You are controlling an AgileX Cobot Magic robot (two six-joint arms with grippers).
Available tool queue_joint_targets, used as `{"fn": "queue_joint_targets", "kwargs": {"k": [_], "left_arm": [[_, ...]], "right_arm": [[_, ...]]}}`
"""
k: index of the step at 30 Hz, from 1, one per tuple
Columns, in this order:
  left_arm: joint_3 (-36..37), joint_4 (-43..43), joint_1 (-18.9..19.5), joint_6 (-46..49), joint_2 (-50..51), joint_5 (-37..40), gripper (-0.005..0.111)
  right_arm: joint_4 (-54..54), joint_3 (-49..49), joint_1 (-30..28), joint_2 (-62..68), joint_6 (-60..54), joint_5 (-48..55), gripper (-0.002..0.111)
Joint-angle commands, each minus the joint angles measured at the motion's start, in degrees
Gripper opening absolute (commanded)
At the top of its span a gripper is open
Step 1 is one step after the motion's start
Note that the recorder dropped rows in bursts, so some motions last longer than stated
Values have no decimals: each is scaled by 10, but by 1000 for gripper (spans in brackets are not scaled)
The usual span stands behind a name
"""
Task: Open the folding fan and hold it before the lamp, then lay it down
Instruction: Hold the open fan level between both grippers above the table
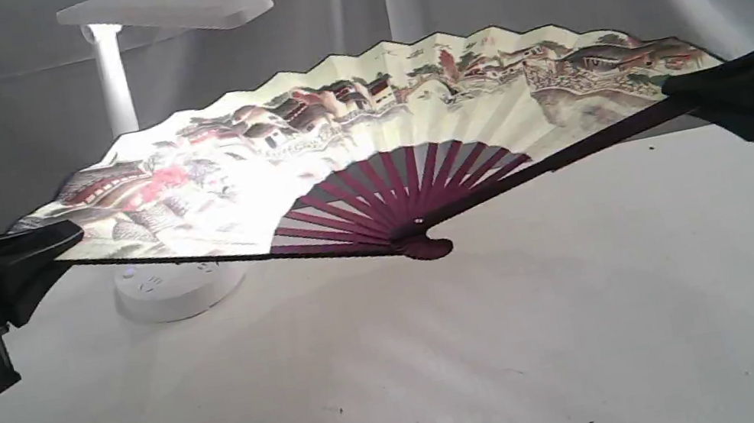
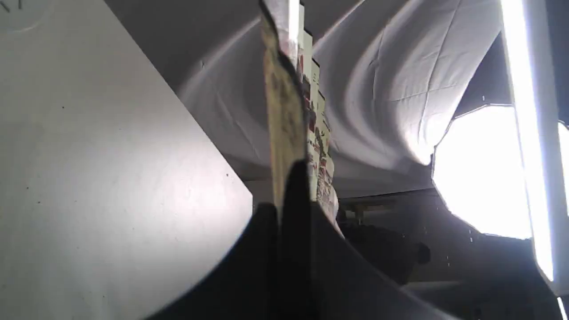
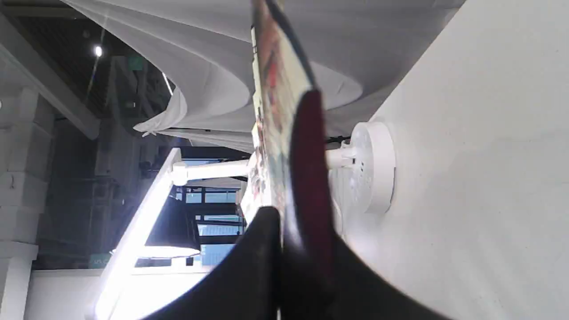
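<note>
White tabletop (image 1: 409, 392) in front, with the folding fan (image 1: 361, 121) spread fully open above it between two tools.
Across most of the exterior view, the fan's painted cream leaf tilts back, its maroon ribs meeting at the rivet, the lowest point, and its ribbed shadow falls on the tabletop below. Behind the fan's left part stands the lamp (image 1: 113, 79), lit, its flat head above the leaf and its round base showing under the left guard; the leaf glares bright there. The left tool (image 1: 71, 236) is pressed together, pinching the outer end of the left guard. The right tool (image 1: 671, 87) is likewise clamped on the right guard's outer end.
</note>
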Motion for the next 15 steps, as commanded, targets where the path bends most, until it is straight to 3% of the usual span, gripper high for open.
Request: {"fn": "queue_joint_targets", "kwargs": {"k": [1, 8, 15], "left_arm": [[0, -8, 5, -13, -4, 2, 0], [0, -107, 5, -13, -4, -34, 0], [0, -137, 5, -13, -7, -39, 0]], "right_arm": [[25, 2, -10, -6, 15, -23, 0], [25, -17, -11, -17, 81, -23, 0], [25, -43, -11, -36, 107, -23, 0]]}}
